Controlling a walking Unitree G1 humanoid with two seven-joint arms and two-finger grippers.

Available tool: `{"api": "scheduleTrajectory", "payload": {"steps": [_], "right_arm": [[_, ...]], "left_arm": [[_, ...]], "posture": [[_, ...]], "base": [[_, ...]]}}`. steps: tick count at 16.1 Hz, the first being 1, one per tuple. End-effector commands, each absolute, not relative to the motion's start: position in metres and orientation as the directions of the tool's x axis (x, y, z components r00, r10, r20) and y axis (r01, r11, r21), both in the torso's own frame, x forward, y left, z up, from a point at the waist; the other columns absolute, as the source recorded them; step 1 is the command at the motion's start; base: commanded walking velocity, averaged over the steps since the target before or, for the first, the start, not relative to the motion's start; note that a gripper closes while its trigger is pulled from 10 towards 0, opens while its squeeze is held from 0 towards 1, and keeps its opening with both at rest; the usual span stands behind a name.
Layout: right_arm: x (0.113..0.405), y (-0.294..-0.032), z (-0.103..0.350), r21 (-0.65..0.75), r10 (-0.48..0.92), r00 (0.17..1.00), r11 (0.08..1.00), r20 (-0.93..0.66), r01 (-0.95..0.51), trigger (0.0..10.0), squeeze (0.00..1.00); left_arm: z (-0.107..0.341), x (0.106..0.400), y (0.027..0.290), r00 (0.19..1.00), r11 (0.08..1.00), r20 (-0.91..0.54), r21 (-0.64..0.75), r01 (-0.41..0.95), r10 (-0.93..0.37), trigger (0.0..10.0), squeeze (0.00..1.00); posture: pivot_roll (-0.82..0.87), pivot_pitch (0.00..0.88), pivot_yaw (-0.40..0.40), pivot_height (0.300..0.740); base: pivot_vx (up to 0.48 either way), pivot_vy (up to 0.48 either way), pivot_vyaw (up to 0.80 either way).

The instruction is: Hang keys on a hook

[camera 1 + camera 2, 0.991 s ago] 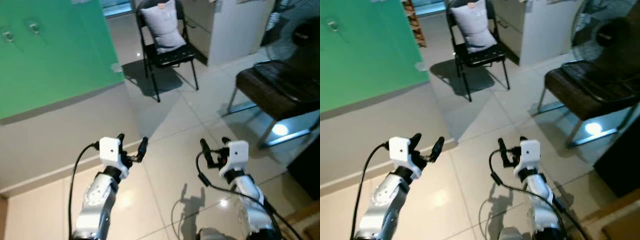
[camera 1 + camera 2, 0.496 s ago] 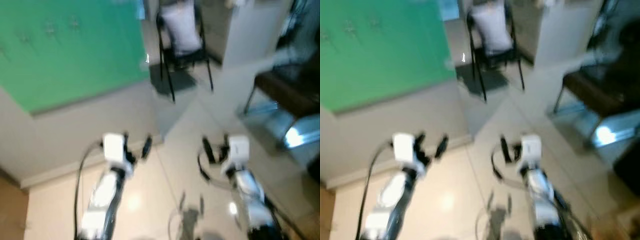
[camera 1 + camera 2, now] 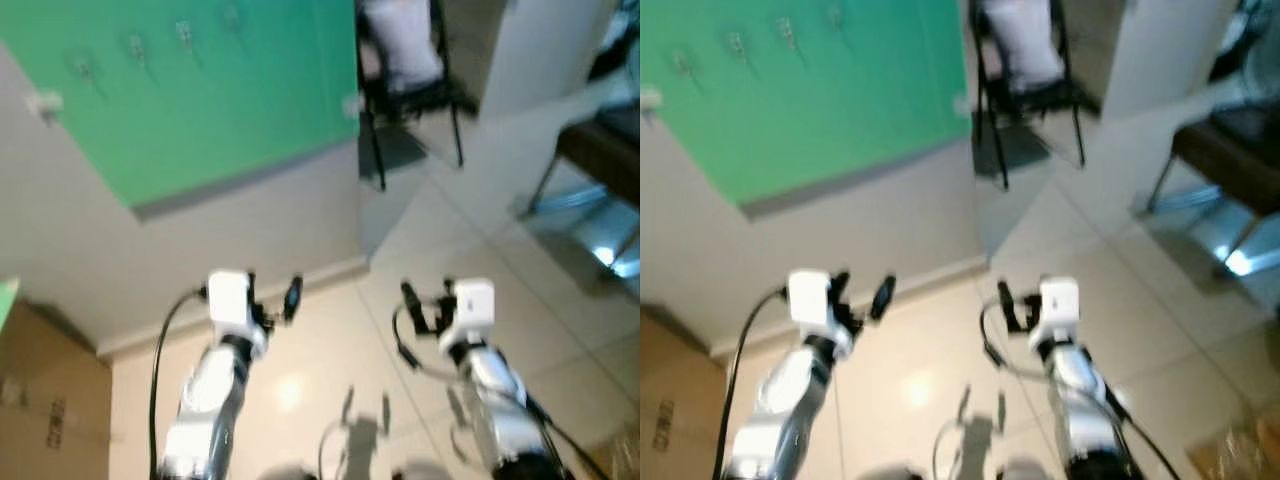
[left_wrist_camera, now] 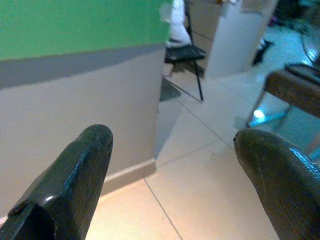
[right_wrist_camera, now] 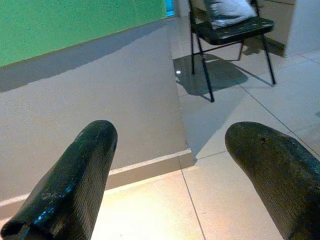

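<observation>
A green wall panel [image 3: 220,90] carries several small metal hooks [image 3: 136,47] near its top; they are blurred and look bare. I see no keys. My left gripper [image 3: 270,290] is held out low in front of the grey wall below the panel, open with nothing between its fingers [image 4: 75,175]. My right gripper [image 3: 428,296] is level with it over the tiled floor, also open and empty, its fingers [image 5: 80,170] spread wide.
A black folding chair [image 3: 410,85] with a grey cushion stands past the panel's right end. A dark bench [image 3: 605,150] is at the right, a white cabinet [image 3: 540,50] behind it. A cardboard box [image 3: 40,400] sits at the lower left by the wall.
The whole picture has shifted: the camera swung left, so panel and chair now sit further right and the cardboard box has come into view. Both grippers stay open in the same pose.
</observation>
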State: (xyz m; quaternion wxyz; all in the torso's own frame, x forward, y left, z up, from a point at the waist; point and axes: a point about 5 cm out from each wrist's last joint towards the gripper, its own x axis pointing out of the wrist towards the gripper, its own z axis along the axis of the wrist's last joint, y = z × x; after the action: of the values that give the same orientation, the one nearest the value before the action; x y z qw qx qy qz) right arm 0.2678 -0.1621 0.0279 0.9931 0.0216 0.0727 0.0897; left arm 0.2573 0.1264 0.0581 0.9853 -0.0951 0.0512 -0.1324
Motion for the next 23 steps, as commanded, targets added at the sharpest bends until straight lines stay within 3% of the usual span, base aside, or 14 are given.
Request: {"api": "scheduleTrajectory", "payload": {"steps": [1,11,23], "right_arm": [[0.269,-0.152,0.030,0.080,0.203,0.971,0.978,-0.129,-0.194,10.0,0.00],[0.265,-0.157,0.030,0.122,0.162,0.980,0.981,-0.119,-0.147,10.0,0.00],[0.260,-0.150,0.038,0.120,0.226,0.971,0.969,-0.074,-0.216,10.0,0.00]], "left_arm": [[0.059,0.258,0.137,0.968,0.959,-0.082,-0.180,0.218,-0.236,10.0,0.00],[0.060,0.257,0.140,0.969,0.962,-0.066,-0.150,0.227,-0.239,10.0,0.00],[0.059,0.253,0.130,0.940,0.940,-0.063,-0.088,0.329,-0.335,10.0,0.00]], "posture": [[-0.21,0.042,0.129,0.740],[-0.21,0.045,0.135,0.740],[-0.22,0.050,0.137,0.740]], "base": [[0.000,0.472,0.00],[0.000,0.474,0.00],[0.000,0.000,0.59]]}}
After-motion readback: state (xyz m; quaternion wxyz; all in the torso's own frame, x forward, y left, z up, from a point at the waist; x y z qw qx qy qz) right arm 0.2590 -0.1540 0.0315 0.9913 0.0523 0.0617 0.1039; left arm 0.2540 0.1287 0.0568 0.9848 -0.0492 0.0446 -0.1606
